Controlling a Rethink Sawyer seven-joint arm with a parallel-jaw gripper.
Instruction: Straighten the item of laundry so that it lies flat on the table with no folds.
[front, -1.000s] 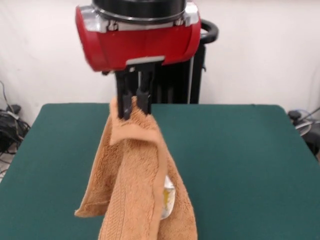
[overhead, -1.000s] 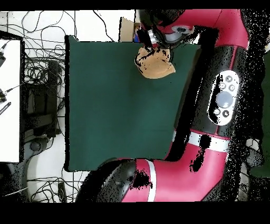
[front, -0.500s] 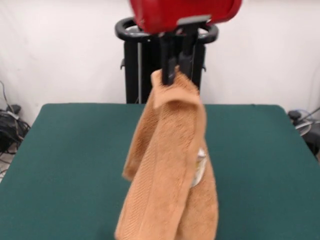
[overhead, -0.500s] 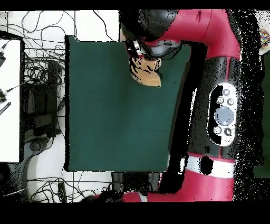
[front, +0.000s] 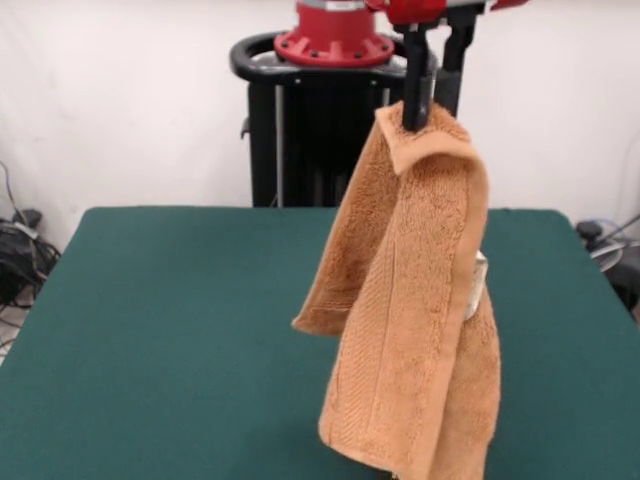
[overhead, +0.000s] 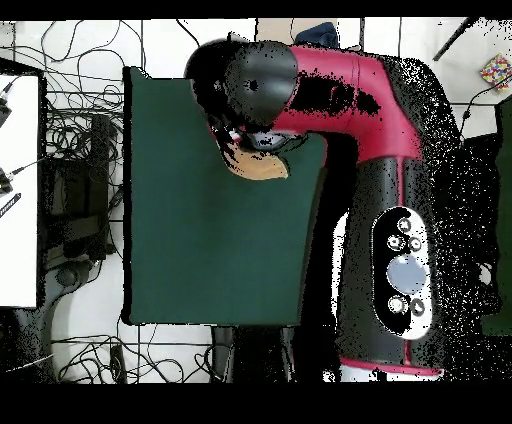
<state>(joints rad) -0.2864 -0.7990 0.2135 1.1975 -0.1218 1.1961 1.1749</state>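
no readable text, labels or numbers

You see an orange-tan towel (front: 415, 300) with a white tag (front: 476, 285), a dark green table (front: 170, 330) and a red and black arm (overhead: 330, 85).

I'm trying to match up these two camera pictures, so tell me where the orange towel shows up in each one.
Front view: the towel hangs right of centre, pinched at its top by the gripper, draping down over the table.
Overhead view: the towel is a small tan patch in the upper middle, mostly hidden under the red arm.
Shared landmark: the green table.
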